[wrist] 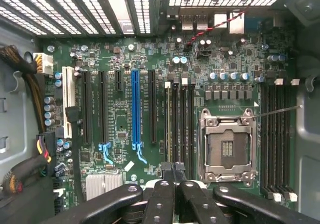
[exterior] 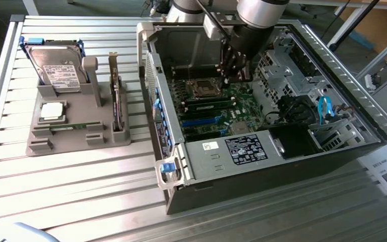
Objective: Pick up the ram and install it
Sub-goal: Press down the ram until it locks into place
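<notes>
Green and thin, the ram (exterior: 67, 126) seems to be the strip lying low in the grey holder (exterior: 103, 138) on the slatted metal worktop (exterior: 113, 181), just in front of the square silver processor chip (exterior: 51, 112). Its long axis runs roughly across the exterior view, left to right. It is small there, so I judge this rather than see it plainly.

The pincer (exterior: 237, 75) hangs well apart from the stick, inside the open computer case (exterior: 149, 55), to the exterior view's right of the holder, with the case wall between the two. In the wrist view the pincer (wrist: 173, 171) is fully closed, its fingertips pressed together with nothing visibly between them. They hover over the green motherboard (wrist: 120, 119), at one end of the black memory slots (wrist: 179, 124) beside the empty processor socket (wrist: 227, 146). Whether the tips touch the board I cannot tell.

Those slots already hold a memory stick, while a second bank (wrist: 277, 134) on the socket's other side looks unfilled, but by my reading the stick in the holder is not yet collected.

Room around the holder is tight. An upright expansion card (exterior: 116, 101) stands just to the exterior view's right of the stick, and a hard drive (exterior: 59, 70) stands behind it. Inside the case, cables and drive cages crowd the board's edges.
</notes>
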You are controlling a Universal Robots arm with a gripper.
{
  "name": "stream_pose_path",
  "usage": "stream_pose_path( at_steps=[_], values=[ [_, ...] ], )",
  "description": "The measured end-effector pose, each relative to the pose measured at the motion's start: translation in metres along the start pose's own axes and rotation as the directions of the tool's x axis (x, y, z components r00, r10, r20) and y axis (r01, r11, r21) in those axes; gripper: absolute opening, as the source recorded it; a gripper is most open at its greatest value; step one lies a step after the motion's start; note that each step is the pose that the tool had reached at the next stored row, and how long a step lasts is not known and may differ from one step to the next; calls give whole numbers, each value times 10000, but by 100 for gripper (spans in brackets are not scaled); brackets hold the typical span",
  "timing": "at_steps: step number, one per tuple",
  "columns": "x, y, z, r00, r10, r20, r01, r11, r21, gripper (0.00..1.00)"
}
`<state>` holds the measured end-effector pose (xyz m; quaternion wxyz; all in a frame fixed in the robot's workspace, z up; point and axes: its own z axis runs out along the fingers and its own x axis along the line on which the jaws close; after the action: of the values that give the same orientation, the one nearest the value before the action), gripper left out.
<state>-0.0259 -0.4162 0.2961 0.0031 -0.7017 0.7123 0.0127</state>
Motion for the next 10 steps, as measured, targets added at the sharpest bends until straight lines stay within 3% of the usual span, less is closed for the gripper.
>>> stream_pose_path(
  at_steps=[10],
  values=[
    [-4,2,-168,10000,0,-4,0,10000,0,10]
  ],
)
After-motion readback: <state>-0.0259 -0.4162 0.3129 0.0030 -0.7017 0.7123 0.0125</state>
